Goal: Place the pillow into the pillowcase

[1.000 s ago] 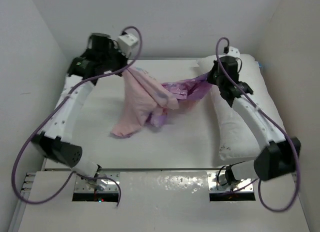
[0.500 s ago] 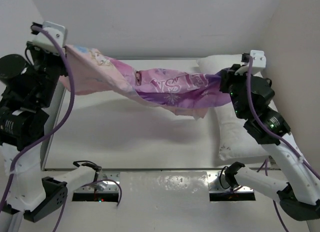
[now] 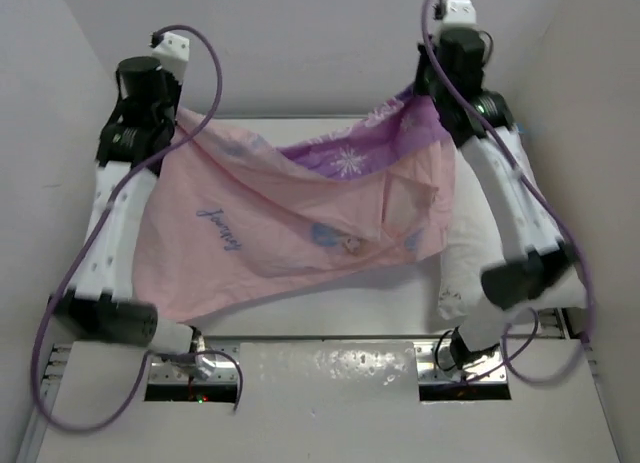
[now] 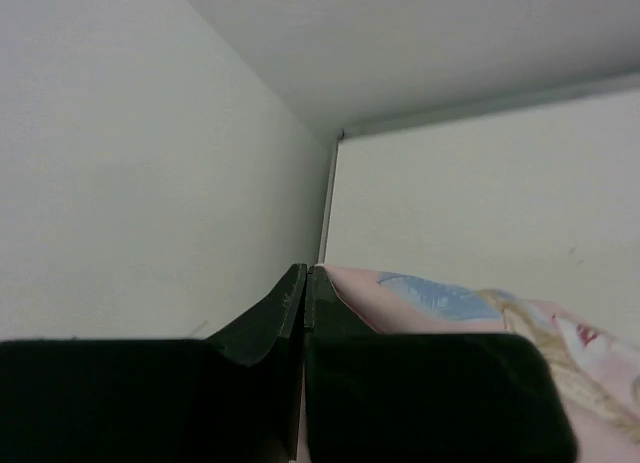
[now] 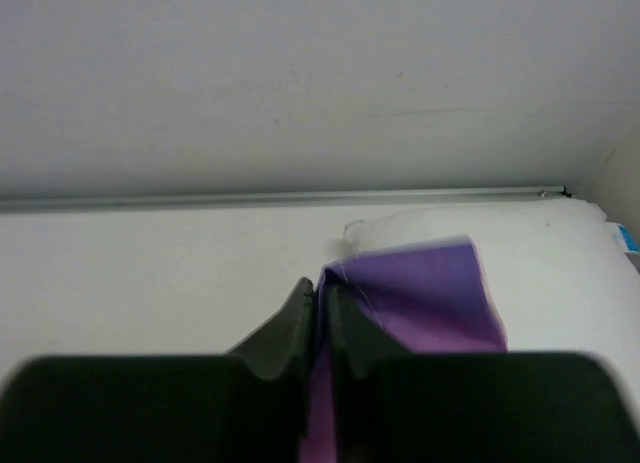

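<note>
Top external view gives us the thin fabric pillowcase (image 3: 290,228), purple-magenta outside and pale pink inside, stretched in the air between our two grippers. Its long axis runs left to right above the white table (image 3: 350,308), and its middle sags low. The pink inside faces up with a faint mirrored print, while a purple band with white snowflakes shows along the far edge towards the right. Our left gripper (image 3: 176,121) is clenched on the far-left corner; in the left wrist view its fingers (image 4: 260,328) pinch pink cloth. Our right gripper (image 3: 432,101) is clenched on the purple far-right corner. The large plain white puffy pillow (image 3: 462,268) lies along the table's right side, long axis near to far, partly under the case's right end.
</note>
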Available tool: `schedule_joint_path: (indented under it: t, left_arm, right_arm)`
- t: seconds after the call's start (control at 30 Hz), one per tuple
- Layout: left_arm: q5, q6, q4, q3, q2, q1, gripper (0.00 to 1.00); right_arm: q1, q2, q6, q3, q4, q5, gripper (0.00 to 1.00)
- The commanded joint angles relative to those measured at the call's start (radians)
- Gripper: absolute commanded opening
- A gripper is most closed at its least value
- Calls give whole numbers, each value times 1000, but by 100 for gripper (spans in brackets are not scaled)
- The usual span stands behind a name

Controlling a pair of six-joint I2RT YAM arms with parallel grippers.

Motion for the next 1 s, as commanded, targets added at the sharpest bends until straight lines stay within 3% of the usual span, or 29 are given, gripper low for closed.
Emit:
schedule_joint_path:
  t: [0.0,0.03,0.07,0.1,0.13,0.17,0.2,0.23,0.27,0.3,0.37,0.4,0.5,0.53,0.57,0.6,0.63,0.67,0.7,0.77,0.8,0.87,0.97]
  left_arm:
    - [61,-9,89,-63,224,121,0]
    - [52,-8,116,-53,367,164,0]
    - [44,-5,110,17,445,178,12]
    - [41,-11,80,83,532,187,22]
    - [46,-24,34,164,686,197,36]
    - [54,-81,-105,259,748,200,61]
    - [125,-110,-168,435,798,206,68]
    - [194,-129,-222,485,833,220,83]
    - [252,-153,-248,493,821,226,99]
    - [347,-150,-235,471,789,226,100]
    - [376,-106,-154,296,651,206,100]
    - [364,-85,-137,232,605,192,100]
    - [305,0,-166,23,458,148,100]
    - [295,12,-189,-25,412,149,100]
    - [275,26,-234,-124,387,155,98]
    - [265,41,-259,-186,343,169,87]
    - [256,46,-265,-242,320,178,78]
    - [232,48,-272,-351,300,190,70]
    - [225,51,-275,-402,280,200,65]
    - [201,58,-266,-535,214,224,67]
    - [190,58,-250,-580,214,229,71]
    - [152,63,-195,-679,192,233,82]
    - [108,72,-105,-758,203,238,85]
  right_arm:
    - [-65,364,38,306,-178,-228,14]
    - [-82,553,53,392,-207,-246,46]
    - [-99,620,106,478,-191,-277,97]
    - [-113,668,146,509,-182,-324,99]
    - [-139,708,186,549,-233,-332,99]
    - [-148,731,234,593,-278,-334,99]
    - [-153,701,231,560,-308,-329,99]
    - [-153,647,214,489,-297,-264,99]
    - [-143,478,141,246,-240,-226,99]
    - [-137,383,104,104,-174,-192,99]
    - [-107,215,17,-204,43,-139,99]
    - [-93,88,-3,-269,82,-136,99]
    - [-67,-29,-22,-391,58,-151,98]
    - [-61,-43,-19,-412,18,-155,78]
    - [-58,-54,-11,-469,3,-179,52]
    - [-53,-69,18,-497,-8,-188,14]
    - [-48,-69,18,-521,-11,-208,14]
    - [-39,-65,41,-550,-17,-257,22]
    - [-25,-59,49,-563,-19,-271,37]
    - [34,-27,70,-595,18,-268,70]
    - [44,-14,81,-607,38,-265,75]
    - [56,38,108,-624,75,-276,77]
    - [88,129,125,-612,89,-285,66]
